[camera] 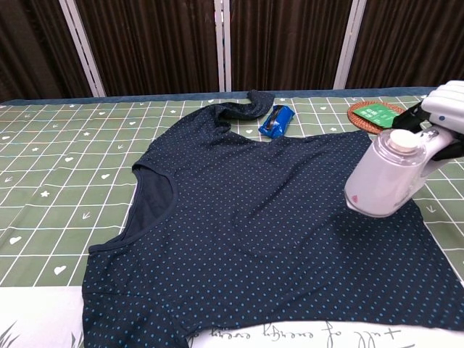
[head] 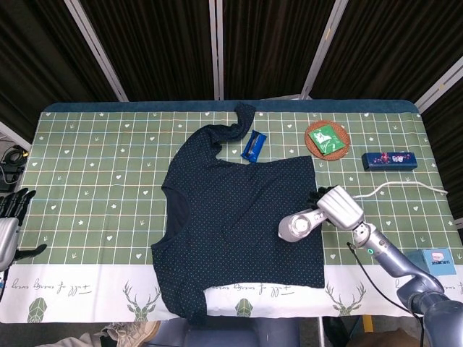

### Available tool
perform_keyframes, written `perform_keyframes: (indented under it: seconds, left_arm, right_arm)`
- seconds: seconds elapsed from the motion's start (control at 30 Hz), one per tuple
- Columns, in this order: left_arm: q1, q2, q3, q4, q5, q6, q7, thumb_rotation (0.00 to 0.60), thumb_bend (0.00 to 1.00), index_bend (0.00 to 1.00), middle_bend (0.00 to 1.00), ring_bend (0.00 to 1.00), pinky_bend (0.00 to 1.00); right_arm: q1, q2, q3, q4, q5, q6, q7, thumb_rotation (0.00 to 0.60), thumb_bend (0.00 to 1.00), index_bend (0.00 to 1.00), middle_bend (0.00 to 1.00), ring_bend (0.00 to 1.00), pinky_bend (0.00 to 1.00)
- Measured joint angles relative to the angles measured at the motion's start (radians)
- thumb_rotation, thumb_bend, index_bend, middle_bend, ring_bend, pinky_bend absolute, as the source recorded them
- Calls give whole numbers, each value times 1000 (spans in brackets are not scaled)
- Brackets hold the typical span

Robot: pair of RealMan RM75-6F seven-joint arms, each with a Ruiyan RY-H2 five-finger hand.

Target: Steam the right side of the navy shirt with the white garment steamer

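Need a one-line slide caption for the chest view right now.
Right hand holds the white garment steamer above the navy shirt's right side.

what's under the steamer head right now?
The steamer head hovers over the shirt, near its right edge. Around it mostly dotted navy fabric shows; the patch beneath is covered. The right hand holds the handle.

White steamer [camera: 388,176] above flat navy shirt [camera: 254,225]

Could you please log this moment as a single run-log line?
right hand holds white garment steamer | steamer head above right side of navy shirt | left hand idle at table's left edge
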Motion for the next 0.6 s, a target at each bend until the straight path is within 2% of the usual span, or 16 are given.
perform_keyframes:
  seconds: [0.2, 0.33, 0.43, 0.5, 0.6]
  left_arm:
    - [5, 9, 0, -6, 4, 6, -12, 600, 0, 0, 0, 0, 0]
    - [7, 12, 1, -9, 7, 8, -16, 600, 0, 0, 0, 0, 0]
    - [8, 12, 1, -10, 9, 9, -17, 600, 0, 0, 0, 0, 0]
    - [8, 13, 3, -11, 12, 10, -16, 600, 0, 0, 0, 0, 0]
    - [10, 13, 5, -13, 15, 11, -15, 600, 0, 0, 0, 0, 0]
  right_arm:
    - [-9, 21, 55, -11, 89, -107, -29, 600, 843, 665, 587, 579, 775]
    - [-17, 34, 83, -7, 145, -200, -54, 600, 642, 558, 516, 518, 676]
    - [-25, 45, 100, -6, 186, -280, -79, 600, 532, 494, 468, 476, 603]
    - [-28, 51, 110, -7, 209, -325, -97, 600, 474, 398, 387, 407, 525]
    - [-32, 61, 127, -18, 250, -401, -138, 600, 316, 160, 154, 202, 358]
